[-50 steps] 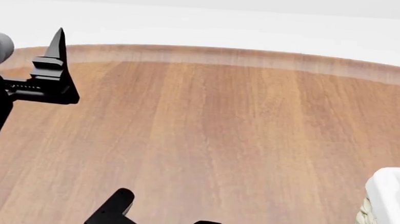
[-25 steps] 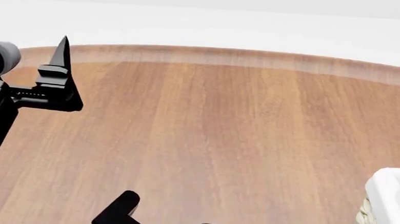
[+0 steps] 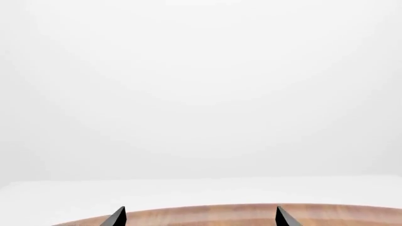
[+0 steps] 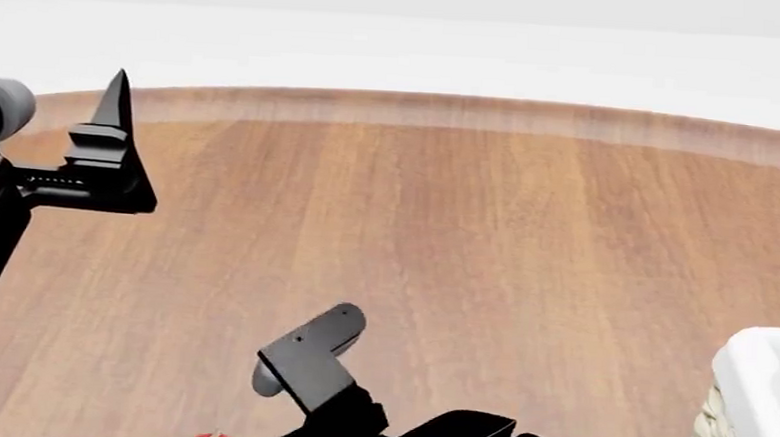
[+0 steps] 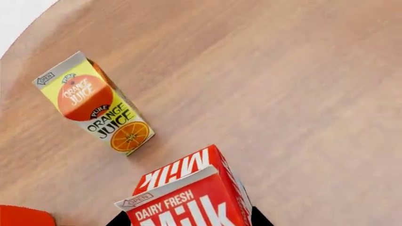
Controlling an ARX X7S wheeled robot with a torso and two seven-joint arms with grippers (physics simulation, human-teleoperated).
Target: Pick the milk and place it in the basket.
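My right fingers (image 5: 186,222) clasped the milk carton (image 5: 188,193), the orange juice carton (image 5: 94,104) standing near on the wooden surface (image 5: 283,84); my left fingers (image 3: 197,217) were spread, holding nothing.

Bright, even, diffuse light throughout. Soft faint shadow beside orange juice carton (image 5: 94,103) on tabletop (image 4: 494,284). No glare, no blur; crisp render, white washed-out background.

Round wooden table (image 4: 494,274), warm brown grain, pale far edge.
I see an orange juice carton (image 5: 94,106) standing on it, the milk (image 5: 188,193) near it, and the basket (image 4: 754,413) at the right edge.
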